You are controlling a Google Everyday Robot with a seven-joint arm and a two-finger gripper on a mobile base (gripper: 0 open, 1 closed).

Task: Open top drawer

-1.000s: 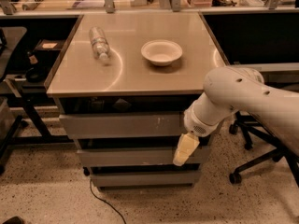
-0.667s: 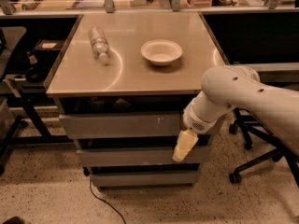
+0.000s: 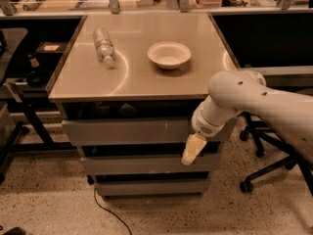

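The top drawer [image 3: 127,131] is the uppermost and widest grey front under the steel tabletop, with small white scuffs right of centre. It stands slightly out from the cabinet, a dark gap above it. My gripper [image 3: 192,150] hangs from the white arm [image 3: 254,102] at the drawer's right end, its cream fingertips [image 3: 193,148] pointing down just below the drawer's lower edge, in front of the gap above the second drawer [image 3: 142,164].
A clear plastic bottle [image 3: 103,45] lies on the tabletop [image 3: 146,82] beside a white bowl [image 3: 169,55]. A third drawer [image 3: 146,187] sits lowest. An office chair base [image 3: 266,170] stands to the right, a dark stand [image 3: 24,106] to the left, a cable [image 3: 105,209] on the floor.
The gripper has shifted a little left and slightly down along the drawer's right end. The drawers look unchanged.
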